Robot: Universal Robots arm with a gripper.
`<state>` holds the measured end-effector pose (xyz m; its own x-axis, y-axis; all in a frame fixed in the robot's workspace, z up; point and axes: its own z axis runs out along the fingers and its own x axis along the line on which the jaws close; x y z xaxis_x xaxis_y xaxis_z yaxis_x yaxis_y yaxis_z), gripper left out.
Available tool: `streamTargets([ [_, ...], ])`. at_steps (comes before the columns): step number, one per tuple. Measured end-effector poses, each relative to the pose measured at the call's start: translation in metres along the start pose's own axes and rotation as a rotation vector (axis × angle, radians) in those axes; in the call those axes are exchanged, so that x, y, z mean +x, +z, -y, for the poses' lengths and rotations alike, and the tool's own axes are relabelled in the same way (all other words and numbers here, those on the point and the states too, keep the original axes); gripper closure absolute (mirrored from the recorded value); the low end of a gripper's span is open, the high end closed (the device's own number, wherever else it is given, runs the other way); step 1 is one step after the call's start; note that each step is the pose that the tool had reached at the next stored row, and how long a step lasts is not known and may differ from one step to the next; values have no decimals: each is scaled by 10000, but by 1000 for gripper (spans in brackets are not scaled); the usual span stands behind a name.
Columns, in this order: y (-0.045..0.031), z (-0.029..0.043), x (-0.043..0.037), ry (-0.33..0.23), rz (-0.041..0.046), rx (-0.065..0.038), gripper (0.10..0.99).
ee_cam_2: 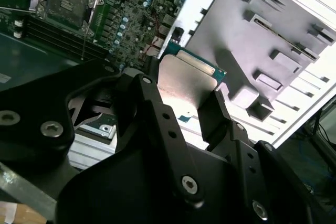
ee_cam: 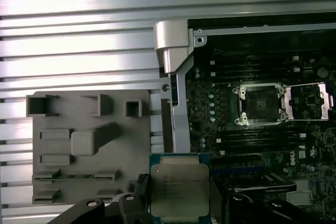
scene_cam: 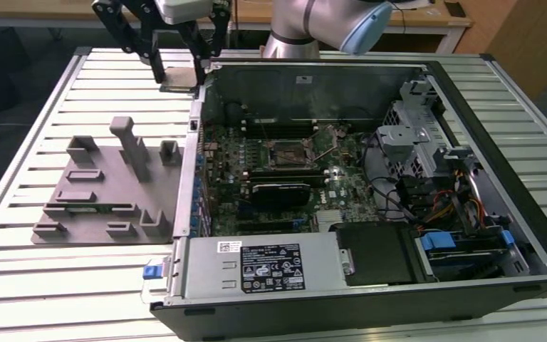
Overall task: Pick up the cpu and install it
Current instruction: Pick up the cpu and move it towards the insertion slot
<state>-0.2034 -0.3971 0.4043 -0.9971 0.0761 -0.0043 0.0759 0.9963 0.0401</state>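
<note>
The cpu [scene_cam: 180, 87] is a small square chip with a silver top, held level between my gripper's [scene_cam: 179, 77] two black fingers. It hangs above the slatted table, just outside the far corner of the open computer case on the exterior view's left. The first wrist view looks down on the cpu [ee_cam: 178, 190] and its green rim, with the open socket [ee_cam: 258, 105] off to one side and its load plate [ee_cam: 308, 100] flipped back. In the second wrist view the cpu [ee_cam_2: 186, 82] is pinched between the fingers [ee_cam_2: 152, 114]. The socket [scene_cam: 288, 152] sits mid-motherboard.
A grey plastic fixture [scene_cam: 112, 192] with slots and posts lies on the table [scene_cam: 26, 285] at the exterior view's left of the case. The case wall [scene_cam: 197, 142] stands between it and the motherboard. A power supply [scene_cam: 264, 267], cables and drive bays [scene_cam: 426, 142] fill the case's near and right sides.
</note>
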Motion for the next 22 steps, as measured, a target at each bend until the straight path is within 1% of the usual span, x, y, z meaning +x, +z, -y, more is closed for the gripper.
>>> streamTargets([
  [5,1,-10,-132,1,-17,1,545],
  [9,3,-19,-254,3,-34,3,545],
  [17,36,-30,-405,3,-38,5,545],
  [22,66,-37,-514,2,-44,8,545],
])
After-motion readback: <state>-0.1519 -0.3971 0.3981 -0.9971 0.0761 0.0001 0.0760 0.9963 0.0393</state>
